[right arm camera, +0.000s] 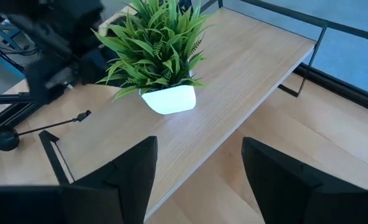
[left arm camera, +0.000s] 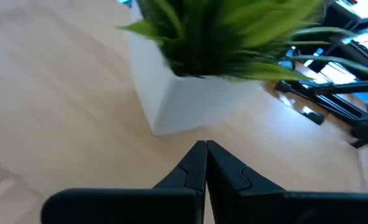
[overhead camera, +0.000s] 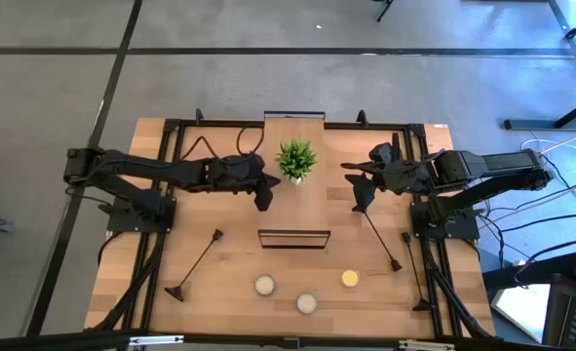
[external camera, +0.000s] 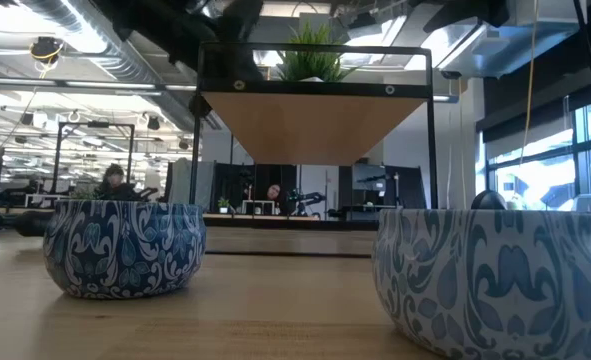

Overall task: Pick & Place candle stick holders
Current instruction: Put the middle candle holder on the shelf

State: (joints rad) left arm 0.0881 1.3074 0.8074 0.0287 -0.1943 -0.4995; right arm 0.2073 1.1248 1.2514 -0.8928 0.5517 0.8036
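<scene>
Three black candle stick holders are on the table. One lies at the near left [overhead camera: 198, 262], also in the right wrist view [right arm camera: 47, 127]. One lies right of the shelf [overhead camera: 382, 241]. A third shows by the right edge [overhead camera: 414, 273]. My left gripper [overhead camera: 265, 203] [left arm camera: 205, 146] is shut just left of the plant's white pot [left arm camera: 177, 99], holding nothing. My right gripper [overhead camera: 362, 205] [right arm camera: 199, 146] hangs open to the right of the shelf, with nothing between its fingers.
A raised wooden shelf on a black frame [overhead camera: 294, 237] stands mid-table and bears the green potted plant [overhead camera: 296, 159]. Three round candles in blue patterned tins sit near the front edge [overhead camera: 264, 285] [overhead camera: 307, 302] [overhead camera: 350, 279]. People sit in the room beyond [external camera: 113, 180].
</scene>
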